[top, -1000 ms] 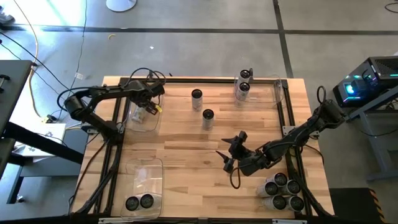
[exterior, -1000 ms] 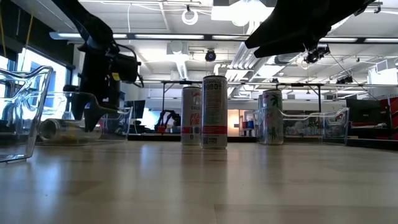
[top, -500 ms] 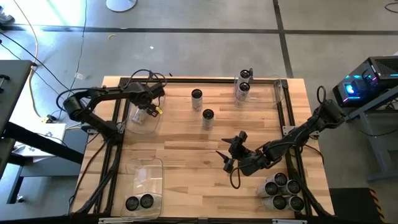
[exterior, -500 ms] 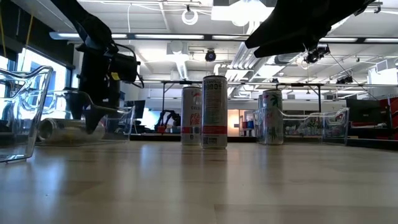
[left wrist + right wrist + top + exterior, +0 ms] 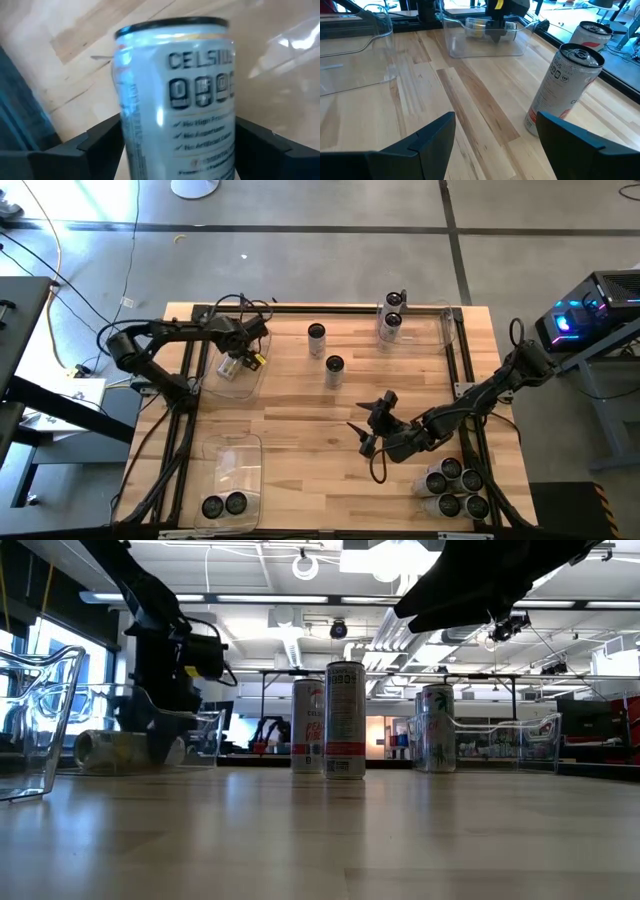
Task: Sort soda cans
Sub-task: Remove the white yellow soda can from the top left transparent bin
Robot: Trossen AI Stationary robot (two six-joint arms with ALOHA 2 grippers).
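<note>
The table (image 5: 300, 410) carries three clear bins (far left (image 5: 222, 377), far right (image 5: 440, 325), near left (image 5: 230, 470)) and a near-right group of cans (image 5: 455, 490). The left gripper (image 5: 238, 360) reaches into the far-left bin, open around a pale can (image 5: 175, 105) lying on its side. The right gripper (image 5: 372, 423) hovers mid-table, jaws spread and empty. Two cans (image 5: 325, 350) stand upright at the far centre, unsorted. Judging from the sideways position, the can may roll as the fingers close and strike the bin wall.
</note>
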